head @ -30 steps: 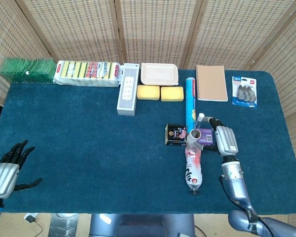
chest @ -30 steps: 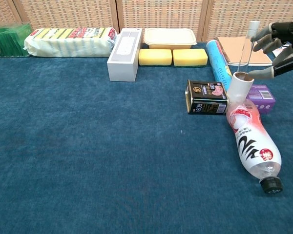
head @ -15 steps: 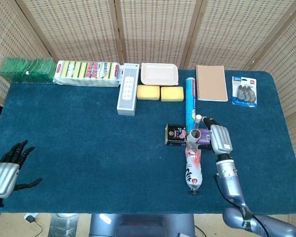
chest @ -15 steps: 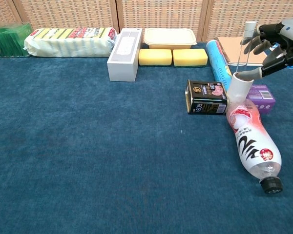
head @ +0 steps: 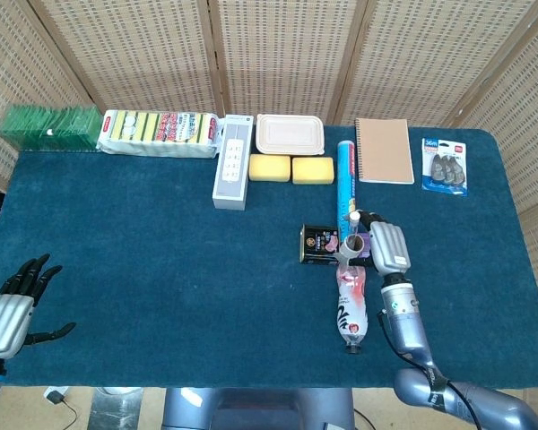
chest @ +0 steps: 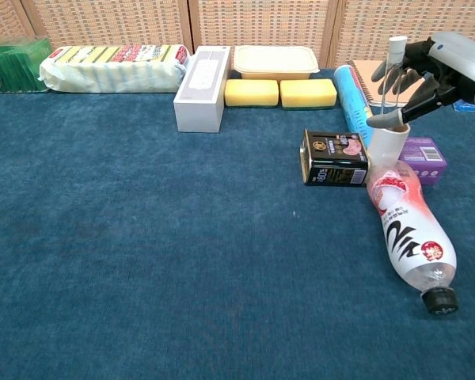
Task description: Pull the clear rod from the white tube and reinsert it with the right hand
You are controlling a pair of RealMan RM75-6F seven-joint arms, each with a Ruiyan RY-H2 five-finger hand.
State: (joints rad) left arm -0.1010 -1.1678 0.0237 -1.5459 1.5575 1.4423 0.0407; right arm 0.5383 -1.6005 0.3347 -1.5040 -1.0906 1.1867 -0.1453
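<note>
Right robot hand [chest: 427, 75] above tube [chest: 388, 142], fingers around rod [chest: 393, 75] standing in tube. Tin [chest: 335, 157] just left of robot hand, beside tube. Small box [chest: 424, 159] beneath robot hand, right of tube. Bottle [chest: 405, 229] lying in front, nearer robot. Notebook [head: 384, 150] behind robot hand. Left robot hand [head: 13, 305] far left, at near edge of table [head: 161, 269].

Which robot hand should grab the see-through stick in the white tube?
The right hand. Its fingers are already around the clear rod standing in the white tube. The left hand rests open at the table's near left edge, far from the tube.
</note>
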